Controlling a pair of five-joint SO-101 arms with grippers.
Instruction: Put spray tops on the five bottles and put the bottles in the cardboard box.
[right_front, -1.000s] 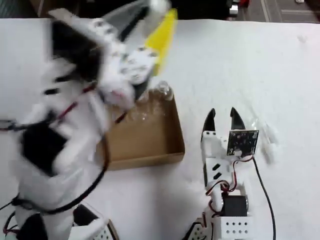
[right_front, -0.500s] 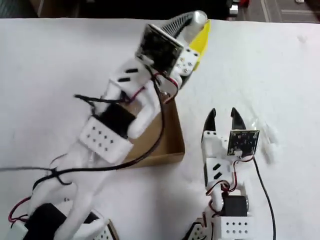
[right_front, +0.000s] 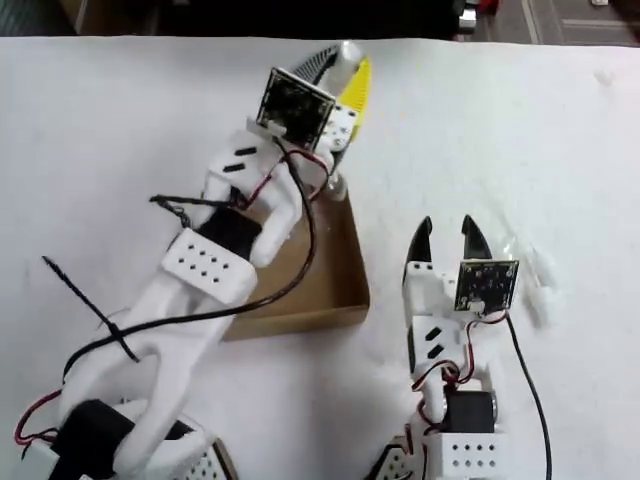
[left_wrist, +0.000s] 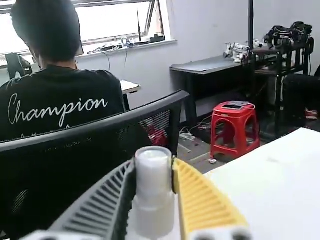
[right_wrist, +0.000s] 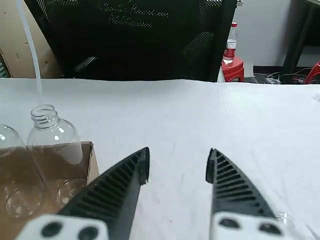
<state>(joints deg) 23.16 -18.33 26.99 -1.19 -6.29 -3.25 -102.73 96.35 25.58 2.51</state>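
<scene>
Capping step: the left gripper (right_front: 340, 62) is clamped on a spray top (left_wrist: 153, 175), its dip tube (right_wrist: 30, 45) just above the open bottle (right_wrist: 50, 135) in the cardboard box (right_front: 340, 290), while the right gripper (right_front: 445, 232) sits parted nearby, so the next move probably calls for lowering the tube squarely into the neck.

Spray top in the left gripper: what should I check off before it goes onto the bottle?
1. Left gripper shut on the spray top: ok.
2. Dip tube ends just above the mouth of the open bottle: ok in the right wrist view; depth cannot tell.
3. Open bottle upright in the cardboard box: ok.
4. Right gripper open and empty, apart from the box: ok.
5. Neighbouring bottle capped: cannot tell, its neck is cut off.
</scene>
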